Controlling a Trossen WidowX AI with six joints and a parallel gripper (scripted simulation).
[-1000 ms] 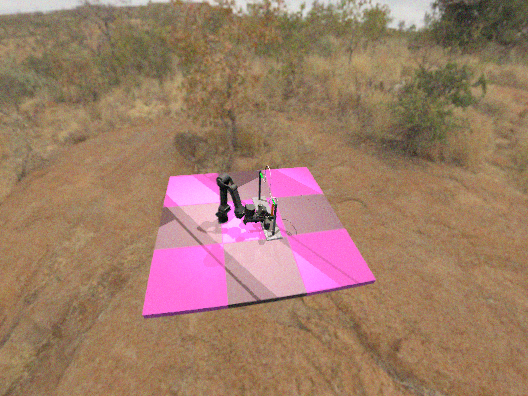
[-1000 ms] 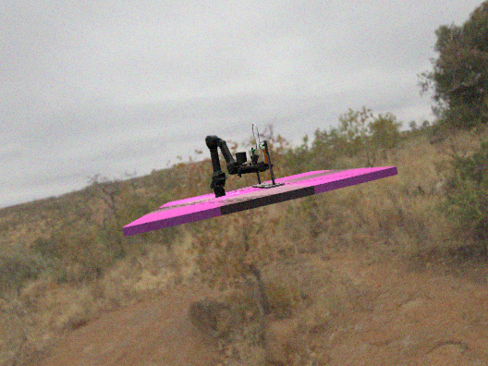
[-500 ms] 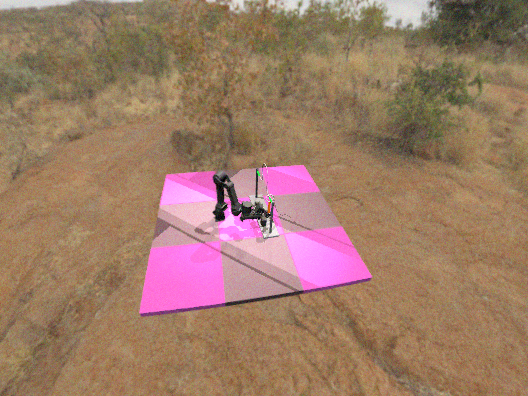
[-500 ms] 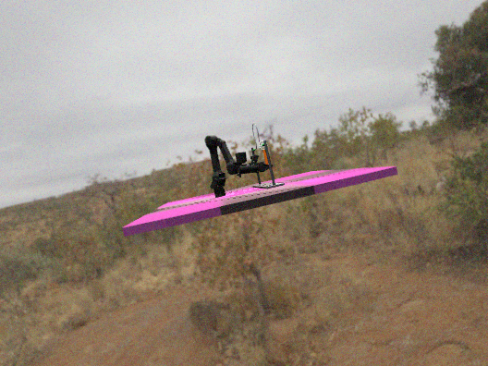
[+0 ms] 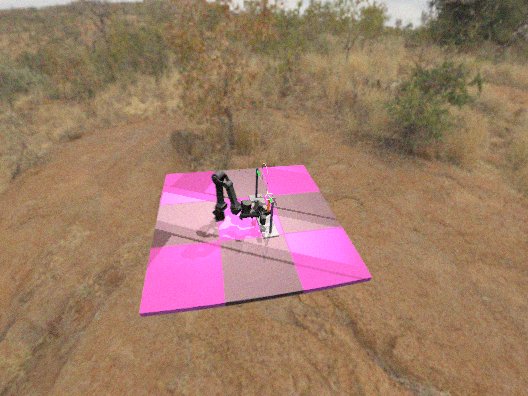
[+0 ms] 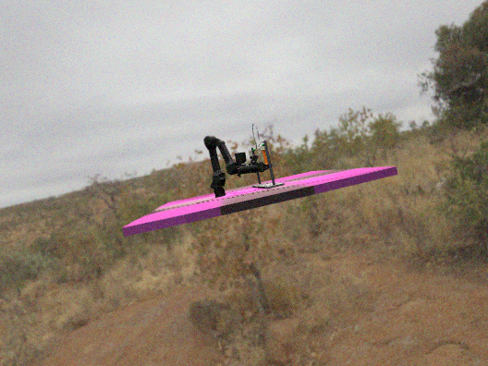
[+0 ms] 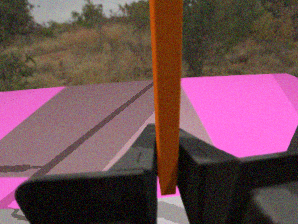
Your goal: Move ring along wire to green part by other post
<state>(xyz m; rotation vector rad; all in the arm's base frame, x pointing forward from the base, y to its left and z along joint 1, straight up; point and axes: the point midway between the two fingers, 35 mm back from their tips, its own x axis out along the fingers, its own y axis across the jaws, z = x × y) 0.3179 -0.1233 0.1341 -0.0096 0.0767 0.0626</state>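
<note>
Dry scrubby hillside (image 5: 100,310) under grey overcast sky (image 6: 139,69), magenta-checkered platform (image 5: 180,285).

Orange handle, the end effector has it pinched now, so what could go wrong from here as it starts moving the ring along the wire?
1. The end effector grips the orange handle near its bottom end, so the handle could pivot or slip between the fingers and swing the ring into the grey wire.
2. The ring itself is out of the wrist view and tiny in the other views, so its clearance from the wire is hard to judge.
3. The post stands close beside the handle; a sideways move might bump it.
</note>
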